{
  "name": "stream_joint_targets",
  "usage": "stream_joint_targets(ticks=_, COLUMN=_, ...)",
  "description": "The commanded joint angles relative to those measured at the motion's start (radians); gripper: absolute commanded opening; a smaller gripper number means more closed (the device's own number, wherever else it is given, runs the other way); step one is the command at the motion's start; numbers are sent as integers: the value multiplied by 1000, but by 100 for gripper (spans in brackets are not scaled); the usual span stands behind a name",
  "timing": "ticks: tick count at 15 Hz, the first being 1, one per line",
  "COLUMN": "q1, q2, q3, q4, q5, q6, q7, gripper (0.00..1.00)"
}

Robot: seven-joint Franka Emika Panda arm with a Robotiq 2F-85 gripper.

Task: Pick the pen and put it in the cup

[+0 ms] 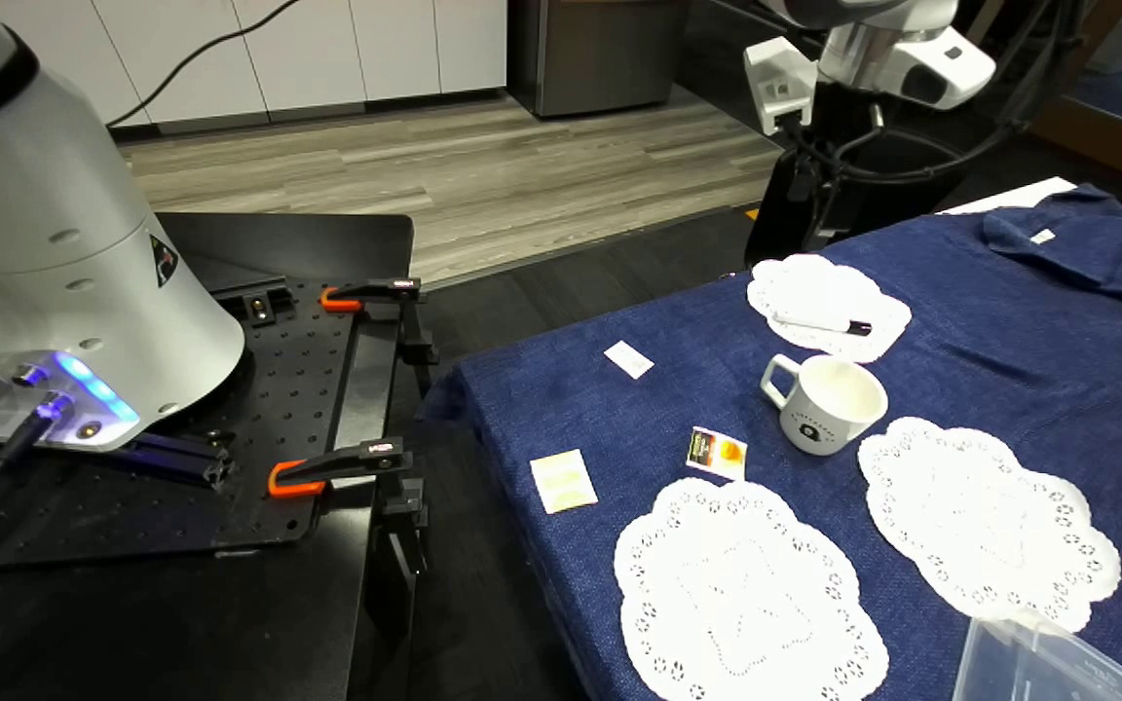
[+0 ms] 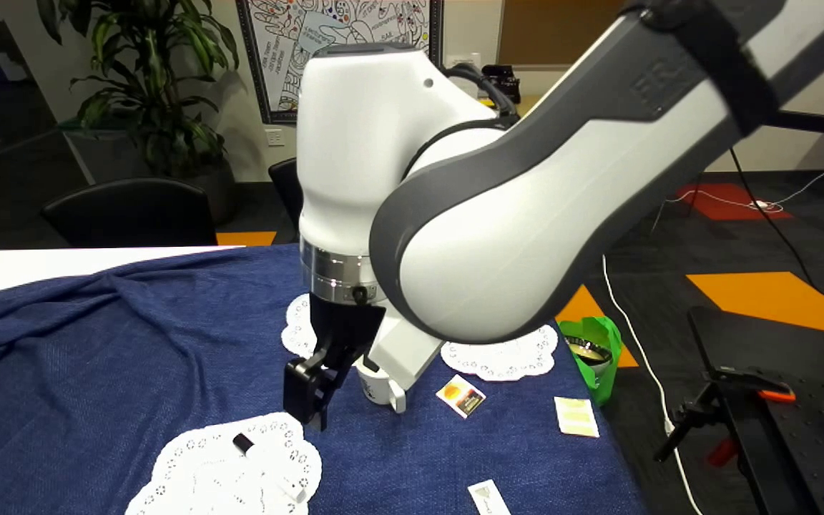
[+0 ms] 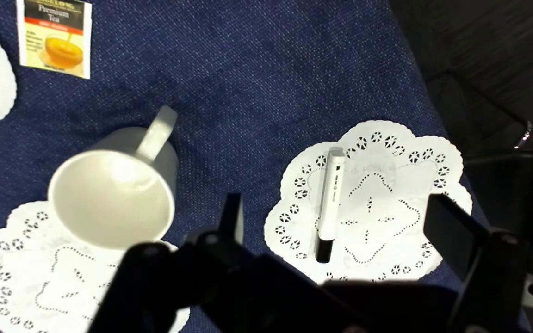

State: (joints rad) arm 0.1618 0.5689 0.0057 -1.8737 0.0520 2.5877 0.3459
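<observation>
A white pen with a black end point(image 3: 330, 199) lies on a white doily point(image 3: 377, 236). It also shows in both exterior views point(image 1: 814, 321) point(image 2: 272, 468). The white cup point(image 3: 111, 199) stands upright on the blue cloth, its handle out to one side. It shows in both exterior views point(image 1: 829, 404) point(image 2: 378, 386), partly behind the arm in one of them. My gripper point(image 3: 342, 224) is open and empty above the pen's doily, with the pen between its spread fingers in the wrist view, nearer the left finger. In an exterior view the gripper point(image 2: 308, 400) hangs above the cloth.
Two more doilies point(image 1: 746, 604) point(image 1: 990, 526) lie beyond the cup. A tea packet point(image 1: 717, 454), a yellow packet point(image 1: 564, 481) and a small white packet point(image 1: 629, 359) lie on the cloth. A clear plastic container point(image 1: 1048, 667) stands at the frame's bottom edge. The table edge runs near the pen's doily.
</observation>
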Motion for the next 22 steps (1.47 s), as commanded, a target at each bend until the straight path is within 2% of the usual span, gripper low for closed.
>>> stream_joint_targets(ticks=1, q1=7, q2=9, q3=-5, q4=9, q5=5, q6=-3, q7=2, gripper=100)
stream_joint_targets(ticks=6, q1=9, q2=17, q3=-7, q4=22, q5=5, q6=-3, q7=8, gripper=100)
stream_joint_targets(ticks=8, q1=-9, q2=33, q3=19, q4=35, q5=33, q6=27, q7=-21, gripper=100)
stream_joint_targets(ticks=11, q1=10, q2=76, q3=9, q4=81, q5=26, q6=50, q7=3, gripper=100)
stream_joint_targets(ticks=14, q1=26, q2=130, q3=-6, q4=143, q5=15, q6=52, q7=18, gripper=100)
stream_joint_targets(ticks=22, q1=65, q2=341, q3=-53, q4=384, q5=3, q6=-37, q7=64, gripper=100)
